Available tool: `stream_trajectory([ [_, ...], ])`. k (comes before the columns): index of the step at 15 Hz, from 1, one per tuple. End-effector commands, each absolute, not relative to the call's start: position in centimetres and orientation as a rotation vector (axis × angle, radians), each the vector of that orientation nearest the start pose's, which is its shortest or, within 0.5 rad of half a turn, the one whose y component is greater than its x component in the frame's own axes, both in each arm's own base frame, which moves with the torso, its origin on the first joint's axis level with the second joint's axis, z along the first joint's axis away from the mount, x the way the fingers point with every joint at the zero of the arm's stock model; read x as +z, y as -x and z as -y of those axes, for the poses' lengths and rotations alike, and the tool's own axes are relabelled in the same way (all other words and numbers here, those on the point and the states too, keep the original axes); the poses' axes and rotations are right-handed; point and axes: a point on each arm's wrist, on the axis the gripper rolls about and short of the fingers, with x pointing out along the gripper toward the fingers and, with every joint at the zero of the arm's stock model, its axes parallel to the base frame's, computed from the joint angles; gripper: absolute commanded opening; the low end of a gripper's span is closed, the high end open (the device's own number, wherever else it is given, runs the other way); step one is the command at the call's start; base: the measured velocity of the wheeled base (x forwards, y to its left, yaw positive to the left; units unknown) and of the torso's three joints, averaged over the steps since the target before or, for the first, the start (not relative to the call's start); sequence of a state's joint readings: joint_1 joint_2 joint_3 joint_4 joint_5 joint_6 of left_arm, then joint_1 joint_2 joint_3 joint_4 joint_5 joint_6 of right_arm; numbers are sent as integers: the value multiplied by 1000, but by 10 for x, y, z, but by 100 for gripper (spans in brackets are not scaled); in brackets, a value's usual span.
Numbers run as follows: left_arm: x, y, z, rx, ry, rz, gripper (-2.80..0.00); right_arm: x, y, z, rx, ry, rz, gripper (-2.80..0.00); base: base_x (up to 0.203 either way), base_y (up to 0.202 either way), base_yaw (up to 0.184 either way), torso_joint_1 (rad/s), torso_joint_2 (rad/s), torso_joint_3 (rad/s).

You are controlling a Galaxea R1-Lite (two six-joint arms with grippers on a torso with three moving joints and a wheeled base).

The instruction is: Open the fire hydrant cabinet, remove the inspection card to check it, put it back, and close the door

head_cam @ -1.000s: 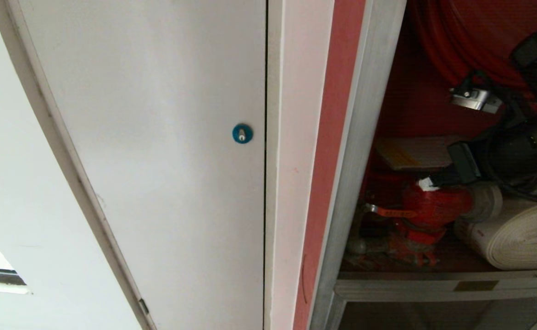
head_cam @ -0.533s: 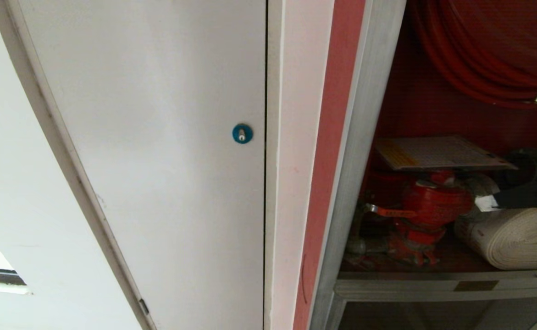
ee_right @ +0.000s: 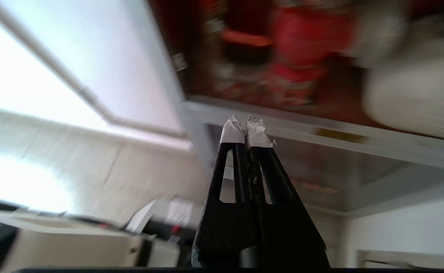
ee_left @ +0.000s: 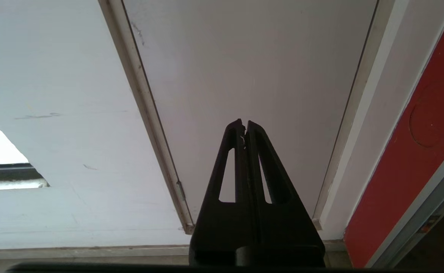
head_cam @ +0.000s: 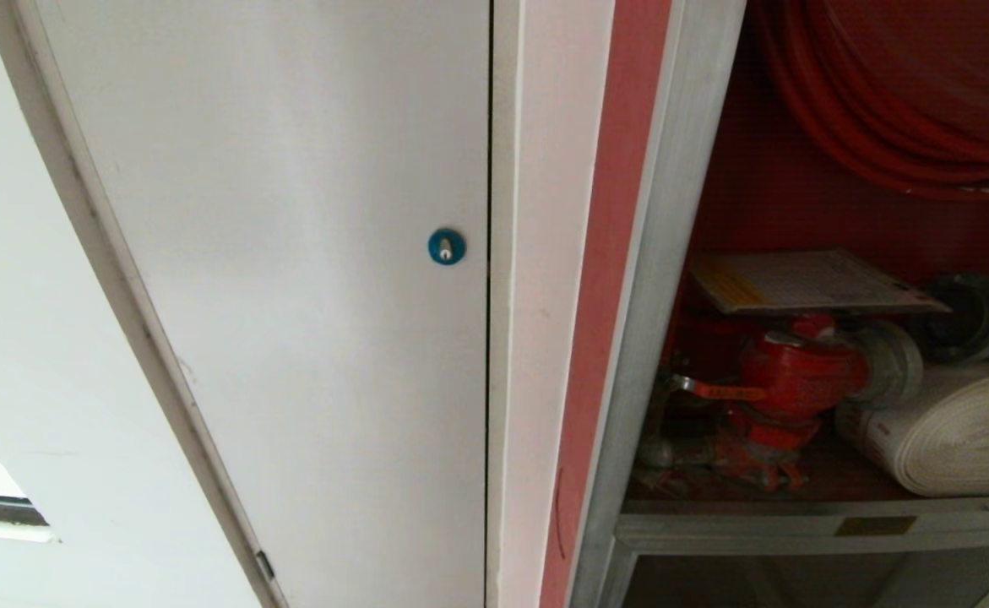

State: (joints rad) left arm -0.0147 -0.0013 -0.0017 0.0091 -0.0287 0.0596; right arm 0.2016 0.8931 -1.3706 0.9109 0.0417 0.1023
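Right wrist view: right gripper (ee_right: 245, 127), closed and empty, below the fire hydrant cabinet (ee_right: 301, 53).

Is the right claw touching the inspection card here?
Apart. The head view shows the inspection card lying alone atop the red valve; the right wrist view shows the right claw shut, outside the fire hydrant cabinet.

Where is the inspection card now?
In the head view, the inspection card lies flat inside the open cabinet, on the right, on top of the red valve.

Building corridor wall: fire hydrant cabinet (head_cam: 667, 253), hose reel (head_cam: 883, 101).
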Motion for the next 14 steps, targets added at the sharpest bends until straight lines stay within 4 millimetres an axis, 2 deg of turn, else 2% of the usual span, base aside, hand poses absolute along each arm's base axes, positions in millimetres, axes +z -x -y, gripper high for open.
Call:
stream_trajectory([
  [1,75,23,0,-43,-60,-5,-280,336,19,4,177,-71,-330,-280,0,0,0,0,0,0],
  [4,75,23,0,-43,-60,-5,-280,326,60,4,17,-81,-244,-280,0,0,0,0,0,0],
  [7,75,23,0,-44,-60,-5,-280,306,99,1,-26,-32,-164,-280,0,0,0,0,0,0],
  [10,75,23,0,-43,-60,-5,-280,276,118,1,8,-16,-138,-280,0,0,0,0,0,0],
  [14,75,23,0,-43,-60,-5,-280,232,122,1,50,-16,-43,-280,0,0,0,0,0,0],
])
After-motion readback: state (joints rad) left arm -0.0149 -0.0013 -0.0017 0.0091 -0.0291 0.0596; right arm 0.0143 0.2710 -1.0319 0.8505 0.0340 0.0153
